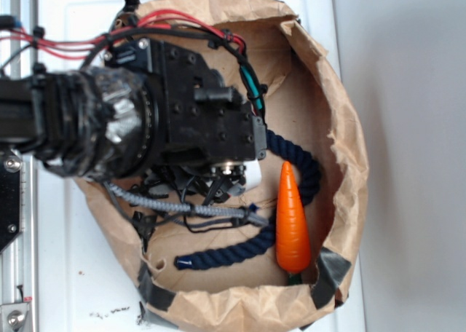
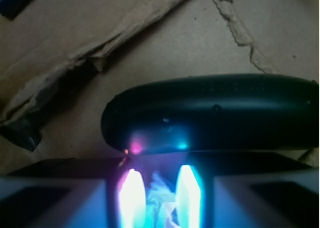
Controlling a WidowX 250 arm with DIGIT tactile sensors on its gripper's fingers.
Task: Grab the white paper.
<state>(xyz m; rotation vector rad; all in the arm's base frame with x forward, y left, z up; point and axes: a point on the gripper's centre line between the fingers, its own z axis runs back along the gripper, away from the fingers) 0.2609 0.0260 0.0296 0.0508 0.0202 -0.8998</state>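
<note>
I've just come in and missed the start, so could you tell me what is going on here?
A WidowX arm is reaching down into a brown paper bag, going for the white paper. In the wrist view the crumpled wad sits between the two glowing fingers of the gripper, right beside a dark green cucumber toy. Whether the grip is firm cannot be told. An orange carrot toy and a navy rope also lie in the bag.
</note>
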